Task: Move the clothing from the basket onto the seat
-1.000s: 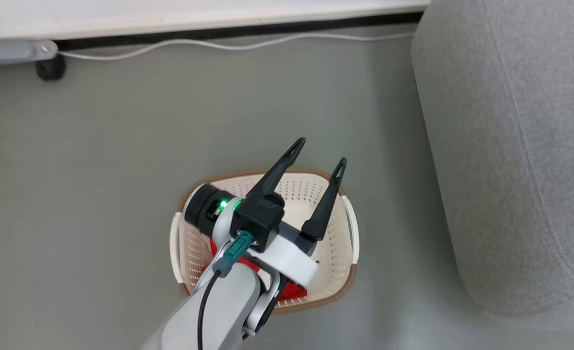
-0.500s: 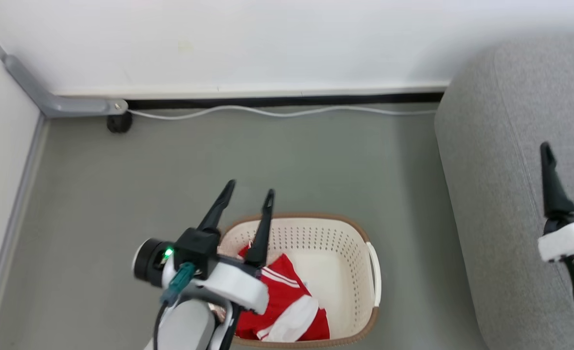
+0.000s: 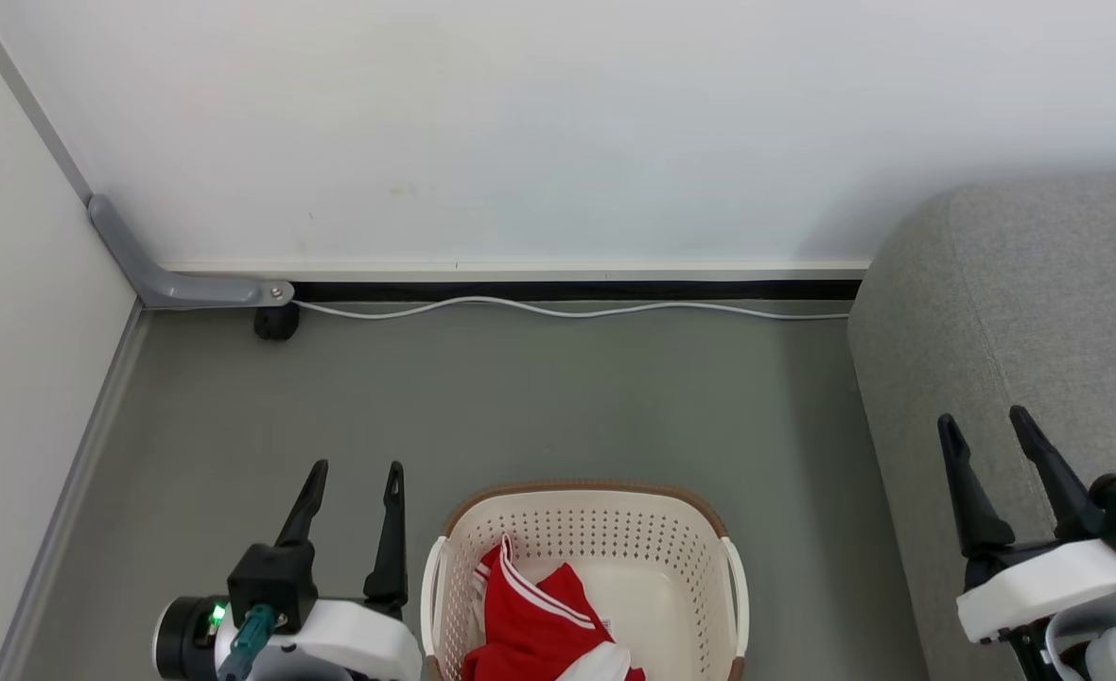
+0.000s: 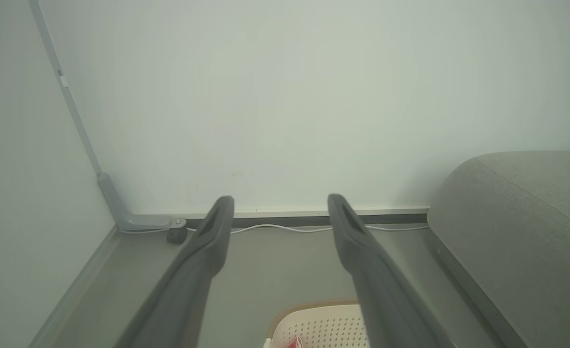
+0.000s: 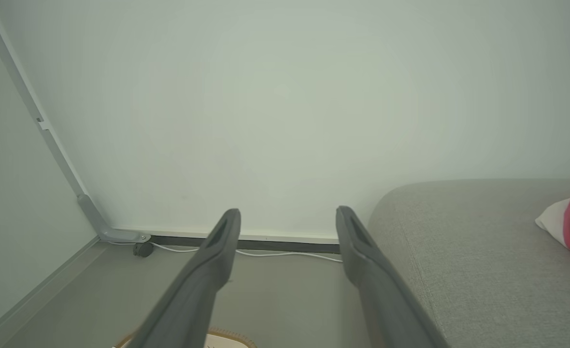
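Lying in the basket [image 3: 582, 489] just right of the empty, spread left gripper [image 3: 357, 468], the clothing [image 3: 530, 624] is judged nearest that arm.

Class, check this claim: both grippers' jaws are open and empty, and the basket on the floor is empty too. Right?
No. The basket on the floor holds red clothing, as the head view shows. The left gripper and right gripper do have open, empty jaws.
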`<state>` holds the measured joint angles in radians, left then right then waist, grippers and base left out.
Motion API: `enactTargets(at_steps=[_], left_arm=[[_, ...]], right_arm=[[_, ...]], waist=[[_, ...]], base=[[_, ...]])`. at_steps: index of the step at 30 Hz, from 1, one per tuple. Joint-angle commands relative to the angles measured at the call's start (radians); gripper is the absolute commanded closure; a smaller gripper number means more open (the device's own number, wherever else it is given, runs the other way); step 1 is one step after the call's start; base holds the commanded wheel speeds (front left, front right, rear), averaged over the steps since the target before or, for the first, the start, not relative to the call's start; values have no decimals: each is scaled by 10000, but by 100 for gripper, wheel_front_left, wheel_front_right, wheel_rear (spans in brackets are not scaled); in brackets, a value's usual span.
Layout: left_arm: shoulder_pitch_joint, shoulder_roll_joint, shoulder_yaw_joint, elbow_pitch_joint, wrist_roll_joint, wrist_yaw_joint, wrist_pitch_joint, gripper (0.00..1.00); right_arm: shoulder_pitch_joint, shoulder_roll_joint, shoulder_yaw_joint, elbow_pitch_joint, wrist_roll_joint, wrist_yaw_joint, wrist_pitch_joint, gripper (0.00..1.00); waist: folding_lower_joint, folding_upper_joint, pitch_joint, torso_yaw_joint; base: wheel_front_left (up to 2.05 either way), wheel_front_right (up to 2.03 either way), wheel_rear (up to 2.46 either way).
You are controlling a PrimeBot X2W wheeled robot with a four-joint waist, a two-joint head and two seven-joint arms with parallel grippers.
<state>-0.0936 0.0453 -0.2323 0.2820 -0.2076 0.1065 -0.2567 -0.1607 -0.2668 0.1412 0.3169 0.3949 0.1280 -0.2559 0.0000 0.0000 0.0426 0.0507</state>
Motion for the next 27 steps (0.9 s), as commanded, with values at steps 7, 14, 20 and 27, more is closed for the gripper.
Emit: enactTargets(at_steps=[7,14,20,27], left_arm=[[761,49,944,-434,211,139,-51,0],[1082,49,1072,-513,260,129,-51,0],[1334,49,1206,-525,223,157,-51,0],[1412,49,1211,-570,124,192,-51,0]], right_arm=[[611,150,379,-556,-255,27,-59,0],[816,282,340,-688,-426,27,-59,0],[965,451,323,-712,-504,27,-59,0],[953,500,319,-700,-509,27,-59,0]], waist=[[0,0,-346,-228],[0,0,-446,-329],[0,0,-543,-416],[0,0,-500,-459]], base=[[0,0,0],[0,0,0],[0,0,0],[0,0,0]])
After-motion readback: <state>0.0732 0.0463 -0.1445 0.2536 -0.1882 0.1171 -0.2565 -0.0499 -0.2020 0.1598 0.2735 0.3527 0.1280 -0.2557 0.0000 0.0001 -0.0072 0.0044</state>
